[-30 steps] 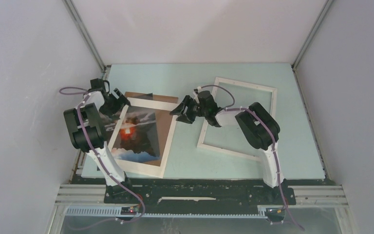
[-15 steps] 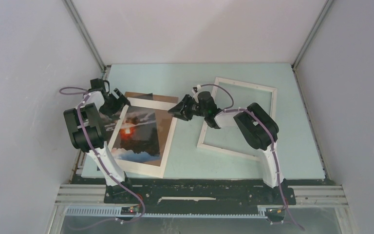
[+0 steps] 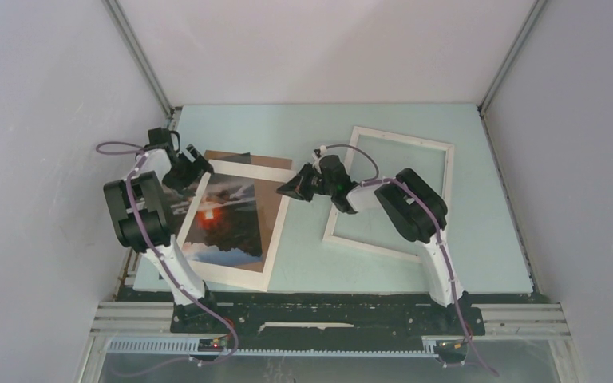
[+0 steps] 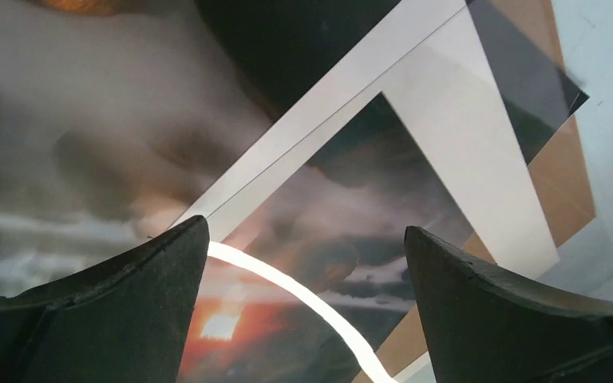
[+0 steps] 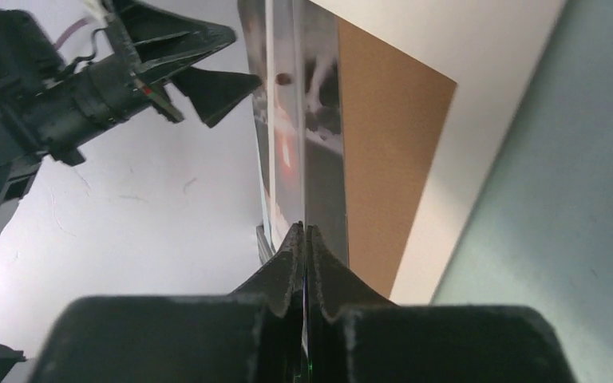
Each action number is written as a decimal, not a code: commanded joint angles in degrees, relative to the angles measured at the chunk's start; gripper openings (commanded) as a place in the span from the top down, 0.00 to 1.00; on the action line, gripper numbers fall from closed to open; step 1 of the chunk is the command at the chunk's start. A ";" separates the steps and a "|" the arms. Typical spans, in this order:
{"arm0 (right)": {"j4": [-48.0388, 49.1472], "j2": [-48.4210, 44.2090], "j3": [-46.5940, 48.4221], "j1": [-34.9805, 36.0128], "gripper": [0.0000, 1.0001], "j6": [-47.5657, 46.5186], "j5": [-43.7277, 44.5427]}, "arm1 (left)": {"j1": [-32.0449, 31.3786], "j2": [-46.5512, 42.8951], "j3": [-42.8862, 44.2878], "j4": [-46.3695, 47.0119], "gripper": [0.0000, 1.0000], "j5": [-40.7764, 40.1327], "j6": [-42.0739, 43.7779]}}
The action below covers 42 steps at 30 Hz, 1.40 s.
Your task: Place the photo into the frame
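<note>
The photo (image 3: pixel 223 219), a sunset print with a wide white border, lies at the table's left on a brown backing board (image 3: pixel 231 156). My right gripper (image 3: pixel 286 189) is at its far right corner. In the right wrist view the jaws (image 5: pixel 304 230) are pressed shut on a thin glossy sheet seen edge-on that is see-through, with the sunset picture, the photo (image 5: pixel 287 120), showing through it. My left gripper (image 3: pixel 191 169) hovers open over the far left corner, and the photo (image 4: pixel 351 199) shows between its fingers (image 4: pixel 305 227) with a bright curved edge. The white frame (image 3: pixel 403 136) lies flat to the right, under the right arm.
The brown board (image 5: pixel 387 159) and a white border strip (image 5: pixel 479 104) lie flat under the gripped sheet. A dark see-through sheet corner (image 4: pixel 543 88) overlaps the board. The booth's left wall stands close to the left arm (image 3: pixel 140 211). Bare table (image 3: pixel 303 247) separates the photo and the frame.
My right gripper has moved only slightly at the photo's corner and gone from open to shut on the sheet. The left gripper has stayed where it was, open.
</note>
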 commanded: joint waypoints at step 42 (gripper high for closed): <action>-19.50 -31.89 -31.00 -29.27 0.37 -8.78 -17.22 | -35.62 -10.57 -34.50 42.39 0.00 11.31 -31.32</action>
